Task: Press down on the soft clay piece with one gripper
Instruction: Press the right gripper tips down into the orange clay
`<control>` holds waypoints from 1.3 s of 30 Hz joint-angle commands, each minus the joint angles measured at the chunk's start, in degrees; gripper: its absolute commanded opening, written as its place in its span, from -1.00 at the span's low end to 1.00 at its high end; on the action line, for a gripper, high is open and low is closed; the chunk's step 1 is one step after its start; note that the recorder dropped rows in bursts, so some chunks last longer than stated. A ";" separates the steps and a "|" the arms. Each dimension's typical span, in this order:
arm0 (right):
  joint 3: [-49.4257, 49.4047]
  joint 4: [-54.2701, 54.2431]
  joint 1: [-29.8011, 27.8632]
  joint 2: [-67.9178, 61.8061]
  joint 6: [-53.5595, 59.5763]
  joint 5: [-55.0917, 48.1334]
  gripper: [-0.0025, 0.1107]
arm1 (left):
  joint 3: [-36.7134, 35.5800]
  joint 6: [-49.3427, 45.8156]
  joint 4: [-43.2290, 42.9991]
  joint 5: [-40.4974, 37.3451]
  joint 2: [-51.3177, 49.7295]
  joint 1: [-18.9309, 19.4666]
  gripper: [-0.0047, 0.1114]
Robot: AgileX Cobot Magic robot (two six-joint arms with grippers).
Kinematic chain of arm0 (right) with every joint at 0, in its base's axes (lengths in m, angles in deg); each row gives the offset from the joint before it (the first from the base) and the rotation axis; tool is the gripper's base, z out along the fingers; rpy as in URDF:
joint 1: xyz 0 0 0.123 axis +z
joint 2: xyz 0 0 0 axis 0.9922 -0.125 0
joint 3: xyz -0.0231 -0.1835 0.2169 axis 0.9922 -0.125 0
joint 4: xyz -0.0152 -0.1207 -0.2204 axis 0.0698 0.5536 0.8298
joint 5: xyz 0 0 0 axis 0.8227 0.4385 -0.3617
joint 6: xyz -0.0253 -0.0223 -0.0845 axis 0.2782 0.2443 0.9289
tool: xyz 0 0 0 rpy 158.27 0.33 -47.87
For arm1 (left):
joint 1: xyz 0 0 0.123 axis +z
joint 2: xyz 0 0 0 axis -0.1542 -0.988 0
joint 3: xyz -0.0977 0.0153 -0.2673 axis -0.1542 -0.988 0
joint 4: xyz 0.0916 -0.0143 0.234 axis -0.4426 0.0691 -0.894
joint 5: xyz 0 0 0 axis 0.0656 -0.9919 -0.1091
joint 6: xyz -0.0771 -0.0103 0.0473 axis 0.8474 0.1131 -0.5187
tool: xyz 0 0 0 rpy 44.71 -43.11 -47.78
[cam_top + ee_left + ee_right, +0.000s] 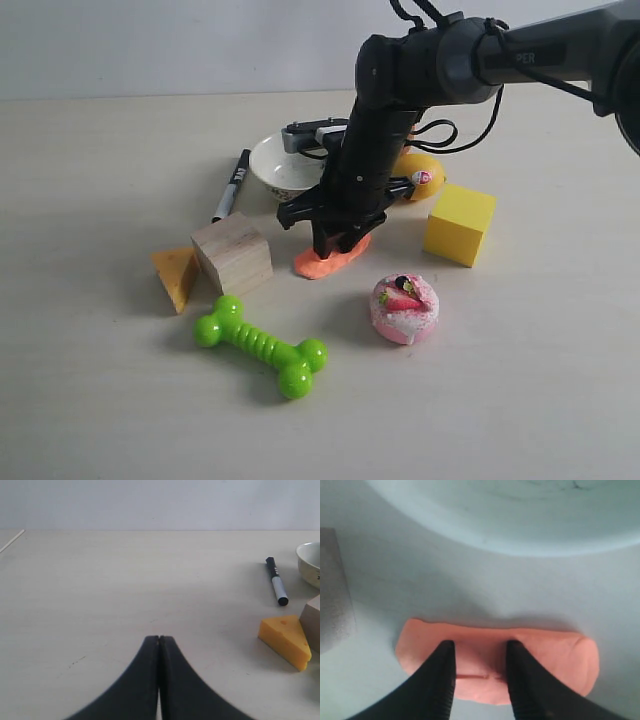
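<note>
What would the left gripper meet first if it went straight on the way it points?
Nothing, it seems: the shut left gripper points across bare table toward its far edge. The marker and wedge lie off to one side; depth is unclear.

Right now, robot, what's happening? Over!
Right gripper open, tips on soft clay piece. Left gripper shut, empty. Wooden block, bowl nearby, not blocking.

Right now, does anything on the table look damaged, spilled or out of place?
Only the flat salmon-orange clay lump: a thin crease runs across its surface between the open jaws of the black right gripper, which appears to be pressing on it. Nothing else stands out.
</note>
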 commanded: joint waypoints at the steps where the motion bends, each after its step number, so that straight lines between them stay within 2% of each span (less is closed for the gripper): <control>1: -1.26 0.25 0.28 -2.87 0.26 -0.79 -0.27 | 0.17 -0.04 -0.15 0.50 0.36 0.04 -0.92; 15: -1.16 0.91 0.28 -0.07 0.26 -1.66 -0.57 | 0.17 -0.04 -0.15 0.50 0.36 0.04 -0.92; 27: -1.16 2.03 0.28 2.72 0.26 -1.77 -0.58 | 0.17 -0.04 -0.15 0.50 0.36 0.04 -0.92; 36: -1.16 3.42 0.28 3.44 0.26 -0.37 -0.68 | 0.17 -0.04 -0.15 0.50 0.36 0.04 -0.92; 39: -1.16 3.54 0.28 3.90 0.26 -0.49 -0.81 | 0.17 -0.04 -0.15 0.50 0.36 0.04 -0.92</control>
